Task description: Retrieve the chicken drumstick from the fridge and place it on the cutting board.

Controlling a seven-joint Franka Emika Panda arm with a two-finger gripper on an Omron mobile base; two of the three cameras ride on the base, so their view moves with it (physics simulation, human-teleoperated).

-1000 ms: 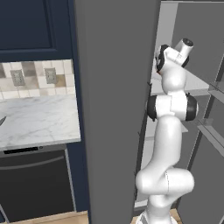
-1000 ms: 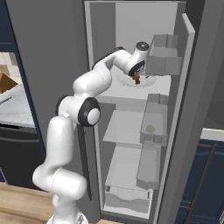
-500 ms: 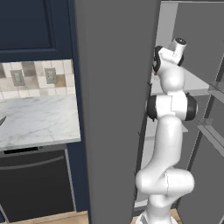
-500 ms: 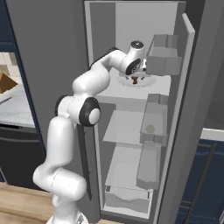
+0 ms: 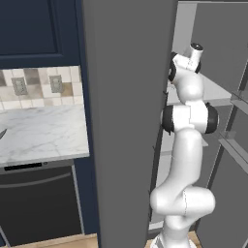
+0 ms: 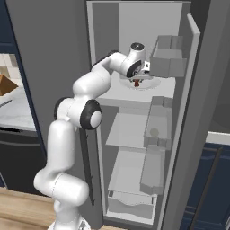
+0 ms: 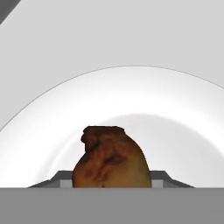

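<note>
The fridge (image 6: 134, 96) stands open, its broad grey door (image 5: 126, 121) swung out in the left base view. On the upper shelf lies a white round plate (image 6: 150, 84) with the brown-orange chicken drumstick (image 6: 136, 83) on it. My gripper (image 6: 136, 81) points down onto the drumstick. In the hand view the chicken drumstick (image 7: 111, 162) fills the gap between the two fingertips, over the white plate (image 7: 131, 96), and my gripper (image 7: 111, 183) is shut on it. The cutting board is out of view.
Grey door bins (image 6: 167, 60) hang close to the right of the hand, with more bins (image 6: 157, 123) below. Pale shelves (image 6: 130, 130) step down under the arm. A marble counter (image 5: 38, 131) lies left of the door, with a brown wedge-shaped thing (image 6: 5, 85) on it.
The hand has turned upright over the plate and come down onto the drumstick. The jaws have closed in on it. The base has not moved.
</note>
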